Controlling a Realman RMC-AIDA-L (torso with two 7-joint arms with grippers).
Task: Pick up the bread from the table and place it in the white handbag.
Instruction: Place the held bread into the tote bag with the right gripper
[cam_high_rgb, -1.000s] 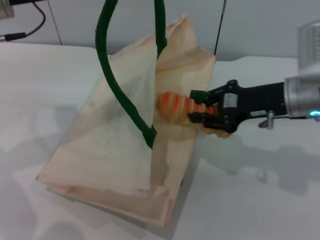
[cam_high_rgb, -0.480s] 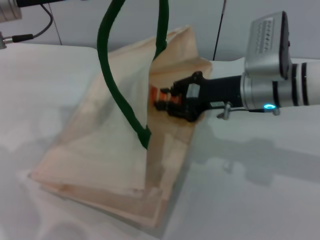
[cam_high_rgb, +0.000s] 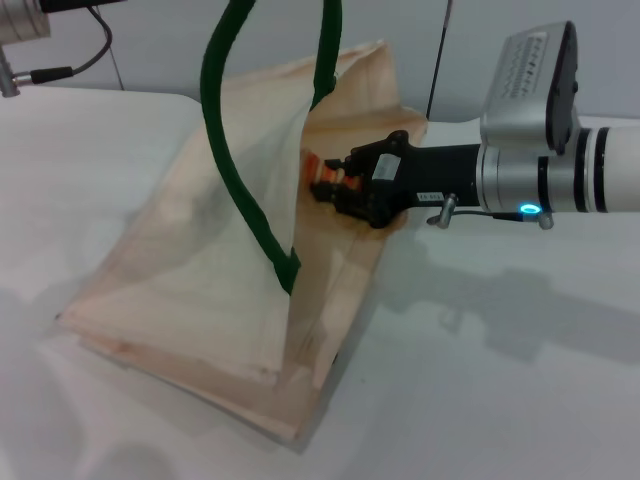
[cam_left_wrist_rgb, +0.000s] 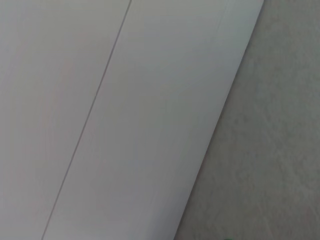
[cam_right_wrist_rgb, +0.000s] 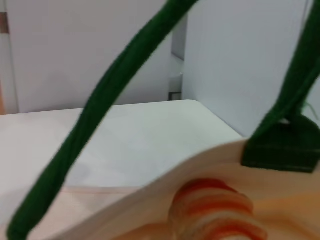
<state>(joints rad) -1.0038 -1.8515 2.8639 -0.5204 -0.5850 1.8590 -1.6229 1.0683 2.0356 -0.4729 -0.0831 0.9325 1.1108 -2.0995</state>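
We take the white handbag as our landmark: it stands slumped on the counter, its mouth held open and its dark green rope handles rising out of the top of the head view. The right gripper reaches into that mouth from the side, the arm running level above the counter. Its jaws pinch the bread, of which only a small orange-striped end shows in the head view, just inside the near flap of the bag. In the right wrist view the bread projects straight ahead of the jaws, its long axis continuing the line of the arm and pointing deeper into the bag, its rounded tip already past the cream fabric edge and below the handle anchor.

We judge the coming release to turn on this alignment: the bread lies forward of the jaws and over the bag's interior, so parting them should let it fall inside rather than on the rim.

The left gripper cannot be seen in any view; its wrist camera shows only a pale wall. The right arm is thus the only one near the bread.
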